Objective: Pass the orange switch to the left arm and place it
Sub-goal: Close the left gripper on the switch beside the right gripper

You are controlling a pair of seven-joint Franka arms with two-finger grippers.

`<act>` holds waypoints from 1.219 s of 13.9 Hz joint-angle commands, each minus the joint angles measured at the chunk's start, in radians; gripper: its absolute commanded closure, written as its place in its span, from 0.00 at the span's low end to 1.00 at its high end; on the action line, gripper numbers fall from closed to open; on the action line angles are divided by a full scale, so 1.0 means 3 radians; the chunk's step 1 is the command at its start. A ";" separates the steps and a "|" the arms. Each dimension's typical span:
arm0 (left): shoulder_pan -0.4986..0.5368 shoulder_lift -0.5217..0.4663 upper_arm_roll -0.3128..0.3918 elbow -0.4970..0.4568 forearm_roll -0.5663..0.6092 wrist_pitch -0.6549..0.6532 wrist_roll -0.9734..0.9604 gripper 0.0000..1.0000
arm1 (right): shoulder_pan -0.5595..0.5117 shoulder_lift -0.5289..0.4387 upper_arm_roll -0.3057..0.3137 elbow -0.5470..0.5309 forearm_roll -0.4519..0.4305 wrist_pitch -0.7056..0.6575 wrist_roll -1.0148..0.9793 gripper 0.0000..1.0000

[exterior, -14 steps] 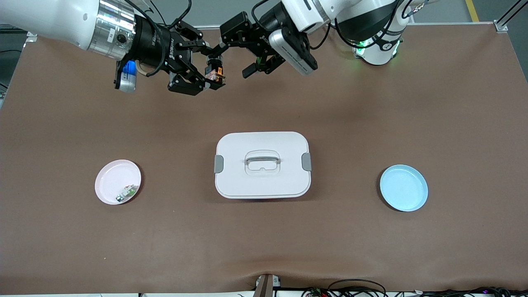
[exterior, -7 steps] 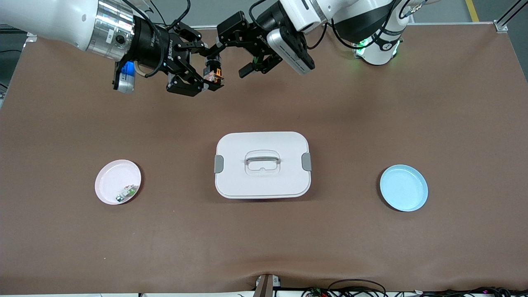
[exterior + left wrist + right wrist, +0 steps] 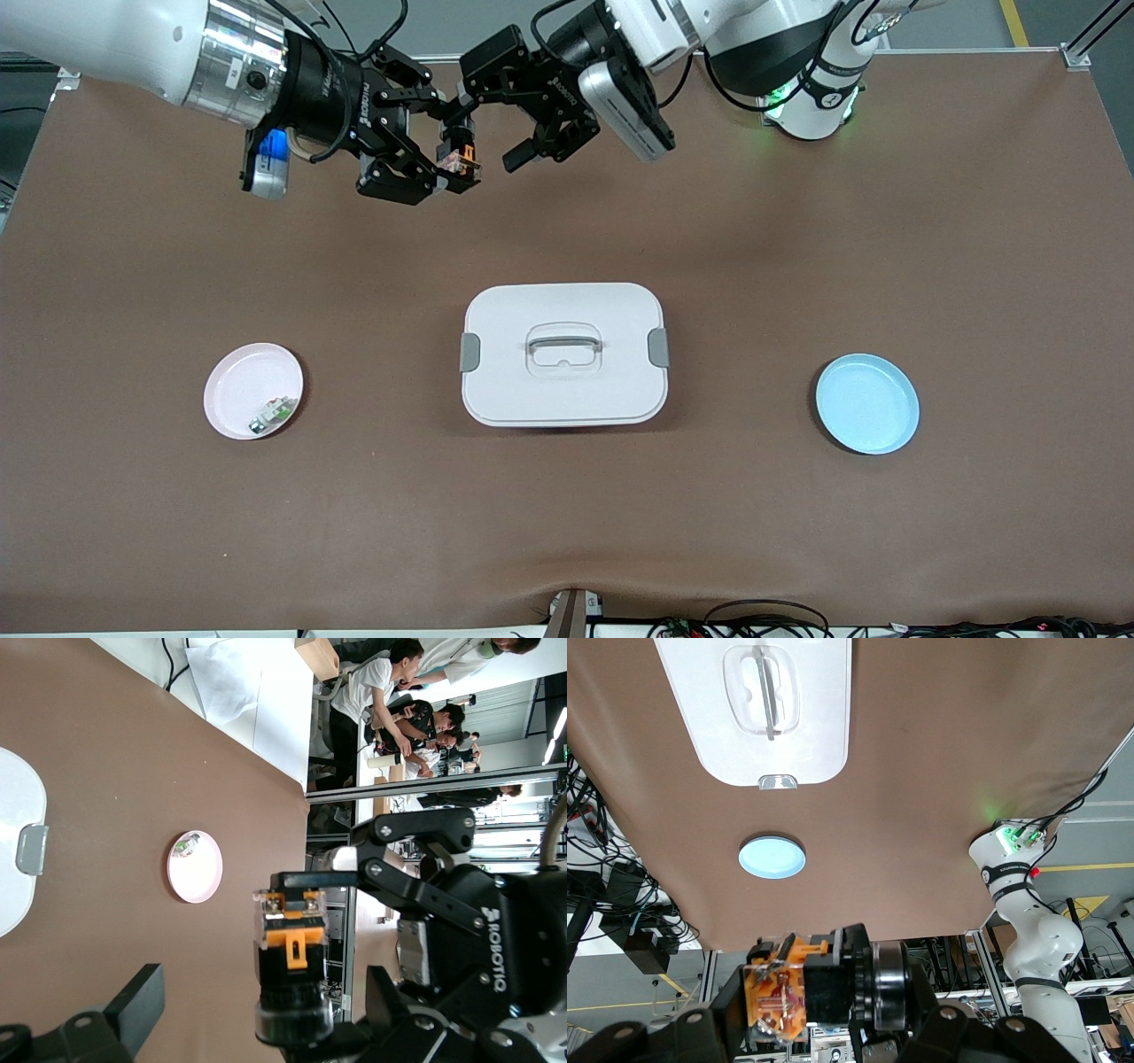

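Orange switch (image 3: pixel 459 152) sits clamped in the right gripper (image 3: pixel 440 140) up by the bases (well clear of the box (image 3: pixel 563 354)) so the left gripper (image 3: pixel 486 128), fingers spread around it, can take over.

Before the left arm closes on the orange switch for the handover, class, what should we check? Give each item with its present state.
1. Right gripper shut on the orange switch: ok.
2. Left gripper open around the switch's free end: ok.
3. Left fingers touching the switch: cannot tell.
4. Handover point up in the air, away from the box: ok.
5. Blue plate free to receive the switch: ok.
6. Box lid on, side latches down: ok.
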 commanded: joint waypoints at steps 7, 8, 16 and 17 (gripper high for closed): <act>-0.0579 0.0195 0.0438 0.0147 0.0269 0.0227 -0.0234 0.00 | 0.0044 -0.0085 -0.0005 -0.0086 -0.0012 0.0015 -0.0088 1.00; -0.0568 0.0190 0.0433 0.0142 0.0269 0.0227 -0.0234 0.00 | 0.0044 -0.0080 -0.0005 -0.0091 -0.0018 0.0015 -0.0093 1.00; -0.0517 0.0139 0.0443 0.0142 0.0269 0.0023 -0.0234 0.25 | 0.0029 -0.0085 -0.0015 -0.0112 -0.0104 -0.0143 -0.0277 1.00; -0.0517 0.0139 0.0443 0.0137 0.0269 0.0018 -0.0234 0.39 | 0.0034 -0.0085 -0.0015 -0.0112 -0.0115 -0.0138 -0.0282 1.00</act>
